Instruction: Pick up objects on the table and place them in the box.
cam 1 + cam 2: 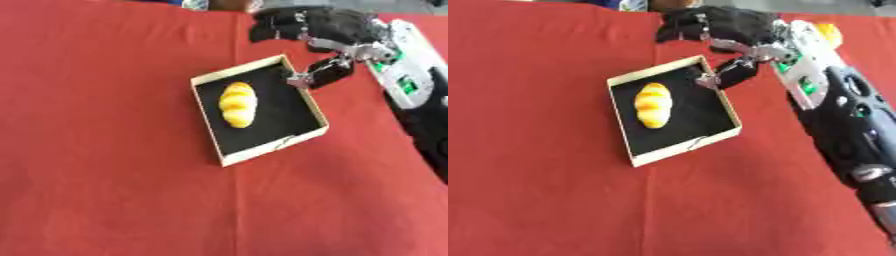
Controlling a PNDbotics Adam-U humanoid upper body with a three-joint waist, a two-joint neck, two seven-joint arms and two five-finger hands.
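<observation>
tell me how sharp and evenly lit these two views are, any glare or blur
Left eye view: soft all over, the yellow croissant-shaped bread in the shallow black-lined cardboard box lacks fine detail; the red tablecloth is evenly lit, no hard shadows. Right eye view: same softness, the black right hand smeared at the box's far corner, mild glare on the white forearm shell.

The right hand is hovering at the far right corner of the box, its fingers spread open, holding nothing; the right arm is stretching alongside.
</observation>
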